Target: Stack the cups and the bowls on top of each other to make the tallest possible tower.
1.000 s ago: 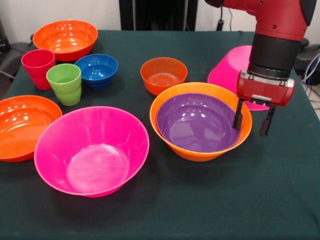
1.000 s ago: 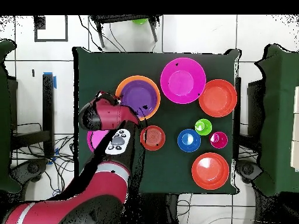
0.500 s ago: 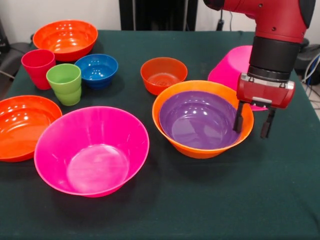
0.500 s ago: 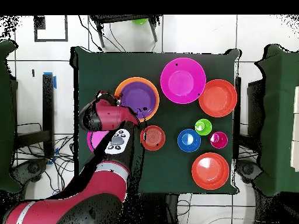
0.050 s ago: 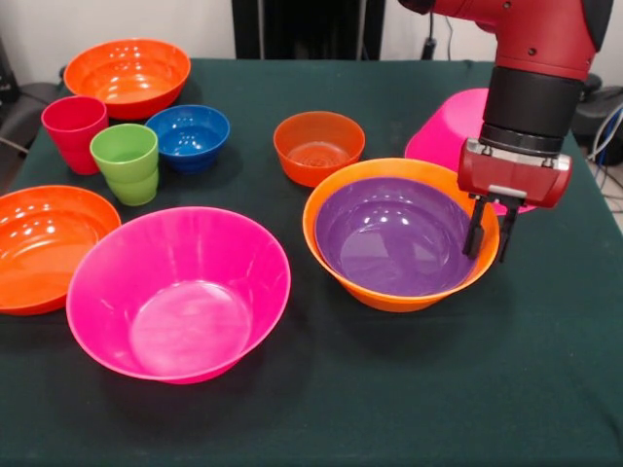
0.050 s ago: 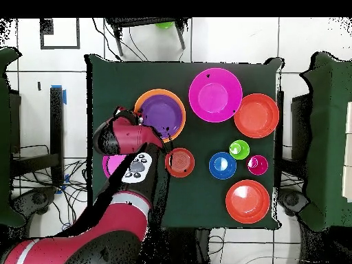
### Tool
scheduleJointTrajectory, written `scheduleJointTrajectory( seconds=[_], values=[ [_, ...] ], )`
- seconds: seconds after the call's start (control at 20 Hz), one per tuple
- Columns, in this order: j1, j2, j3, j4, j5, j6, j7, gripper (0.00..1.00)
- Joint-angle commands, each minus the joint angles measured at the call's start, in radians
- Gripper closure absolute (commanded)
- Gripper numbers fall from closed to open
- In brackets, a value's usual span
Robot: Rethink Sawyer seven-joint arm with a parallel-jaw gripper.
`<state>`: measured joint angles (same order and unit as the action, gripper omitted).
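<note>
Your gripper (image 5: pixel 490 236) pinches narrow on the right rim of the orange bowl (image 5: pixel 389 292), with the purple bowl (image 5: pixel 389 238) nested inside, mid-table. An upturned pink bowl (image 5: pixel 450 131) sits just behind; the cups (image 5: pixel 125 161) stand far left.

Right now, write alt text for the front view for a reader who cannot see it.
A red robot arm's gripper pinches the rim of a large orange bowl with a purple bowl nested inside, an upturned hot pink bowl behind it. Around them on the dark green table sit an upright pink bowl, three red-orange bowls, a small blue bowl, and red and green cups.
</note>
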<state>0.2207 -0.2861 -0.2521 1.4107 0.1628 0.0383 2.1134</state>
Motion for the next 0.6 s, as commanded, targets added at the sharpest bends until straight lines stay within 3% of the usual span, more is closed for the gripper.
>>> scheduleJointTrajectory(
  seconds=[0.05,0.3,0.6],
  values=[
    [-0.001,0.034,0.125,-0.044,-0.061,0.048,0.029,1.0],
    [-0.007,0.013,0.134,-0.021,-0.065,0.068,0.024,1.0],
    [-0.007,-0.085,0.148,0.08,-0.073,0.14,0.018,1.0]
  ],
)
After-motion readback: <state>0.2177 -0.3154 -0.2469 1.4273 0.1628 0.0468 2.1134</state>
